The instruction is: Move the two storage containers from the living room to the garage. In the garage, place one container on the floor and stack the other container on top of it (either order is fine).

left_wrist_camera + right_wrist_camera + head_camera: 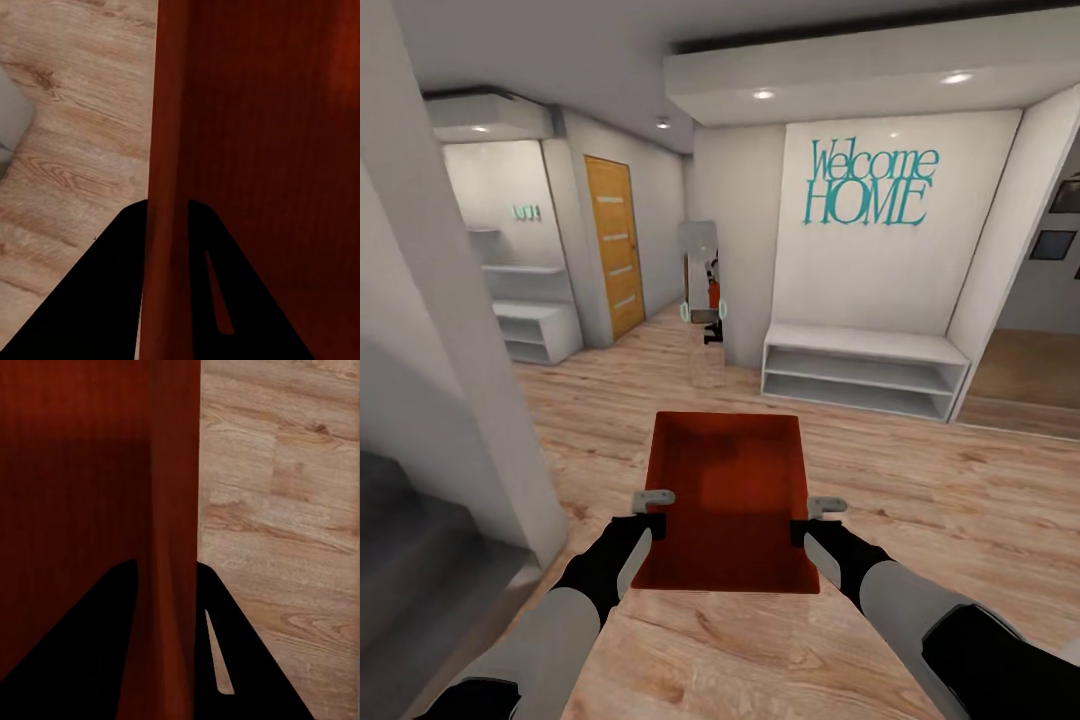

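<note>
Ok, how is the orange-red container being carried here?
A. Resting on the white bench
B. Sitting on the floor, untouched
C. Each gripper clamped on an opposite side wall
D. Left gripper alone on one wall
C: the left gripper and right gripper each straddle a side wall of the storage container, fingers either side.

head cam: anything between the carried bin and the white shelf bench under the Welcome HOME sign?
Nothing. In the head view, only bare wood plank floor lies between the storage container, held by the left gripper and right gripper, and the white bench.
</note>
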Motion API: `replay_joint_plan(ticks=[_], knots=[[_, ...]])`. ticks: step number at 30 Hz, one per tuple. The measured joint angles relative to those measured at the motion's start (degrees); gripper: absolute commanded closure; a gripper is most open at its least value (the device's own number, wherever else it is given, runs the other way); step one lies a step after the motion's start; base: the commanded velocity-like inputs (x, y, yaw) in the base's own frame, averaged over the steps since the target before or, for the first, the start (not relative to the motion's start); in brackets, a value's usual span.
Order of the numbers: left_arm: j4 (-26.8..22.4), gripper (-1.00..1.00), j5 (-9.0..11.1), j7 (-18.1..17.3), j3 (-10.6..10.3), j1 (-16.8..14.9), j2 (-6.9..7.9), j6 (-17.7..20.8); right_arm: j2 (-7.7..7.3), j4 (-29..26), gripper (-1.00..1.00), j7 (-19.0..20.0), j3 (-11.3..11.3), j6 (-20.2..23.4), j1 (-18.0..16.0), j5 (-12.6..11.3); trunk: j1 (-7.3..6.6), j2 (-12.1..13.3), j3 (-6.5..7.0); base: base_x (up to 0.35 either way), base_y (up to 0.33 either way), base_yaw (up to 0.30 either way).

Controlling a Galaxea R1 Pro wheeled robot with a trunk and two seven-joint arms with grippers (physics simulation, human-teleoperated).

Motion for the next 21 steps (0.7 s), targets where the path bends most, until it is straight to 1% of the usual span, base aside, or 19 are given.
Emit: replay_joint_plan(ticks=[21], knots=[[-0.02, 1.00, -0.02, 0.00, 0.00, -0.02, 0.00, 0.04, 0.00, 0.00, 1.00, 0.00, -0.02, 0.00, -0.01, -0.02, 0.00, 0.00, 0.00, 0.323, 0.000, 0.000]])
